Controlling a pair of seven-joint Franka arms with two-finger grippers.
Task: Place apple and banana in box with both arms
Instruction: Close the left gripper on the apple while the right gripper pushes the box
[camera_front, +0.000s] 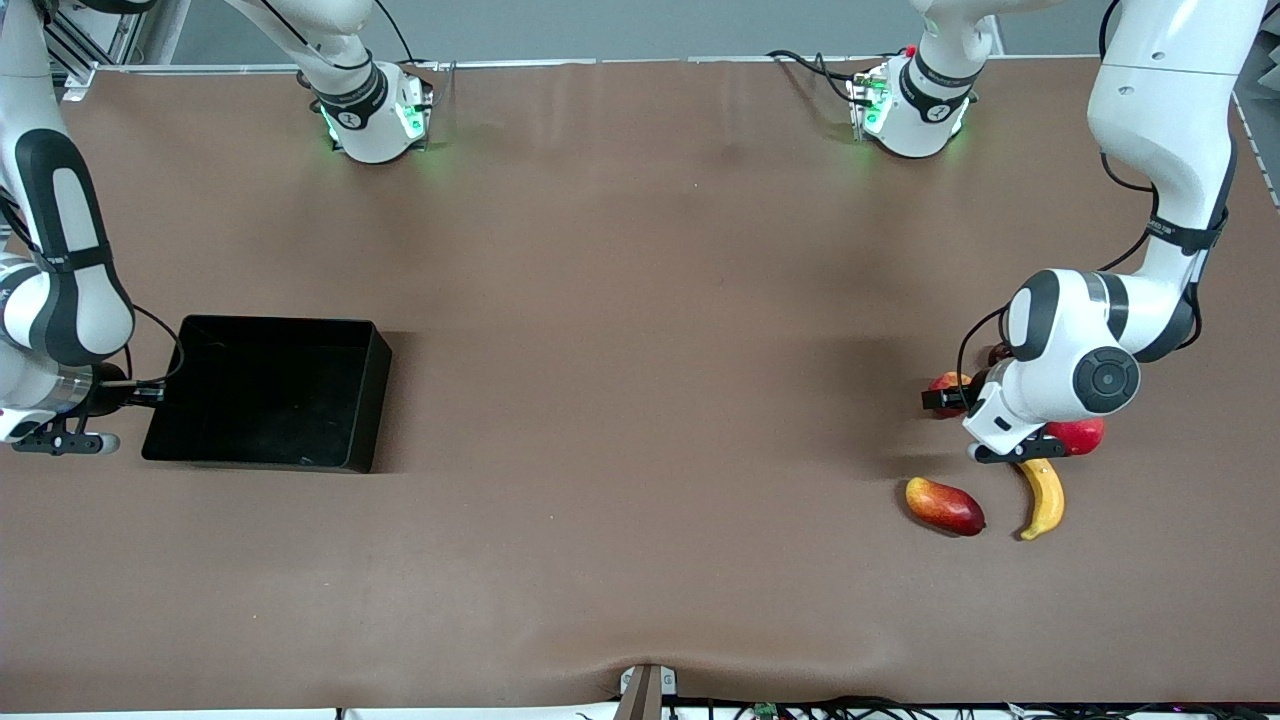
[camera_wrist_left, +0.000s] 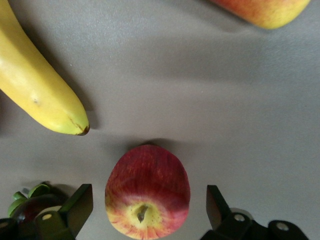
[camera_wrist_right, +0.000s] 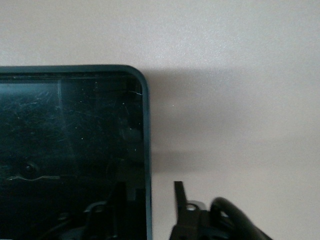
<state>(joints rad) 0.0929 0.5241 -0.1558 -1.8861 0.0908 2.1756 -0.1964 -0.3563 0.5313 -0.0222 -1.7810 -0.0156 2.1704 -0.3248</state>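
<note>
Toward the left arm's end of the worktop (camera_front: 640, 300), found the apple (camera_wrist_left: 147, 192) lying stem dimple up between the spread jaws of the left gripper (camera_wrist_left: 149, 210), touching neither. Noted the banana (camera_front: 1043, 498) near it, closer to the front camera, one dark tip pointing at the apple. Logged an elongated red-yellow fruit (camera_front: 945, 507) beside the banana. Toward the right arm's end, saw the box (camera_front: 370, 400) flat on the worktop. Placed the right gripper (camera_front: 62, 440) at the box's edge; its jaws stood half open.
</note>
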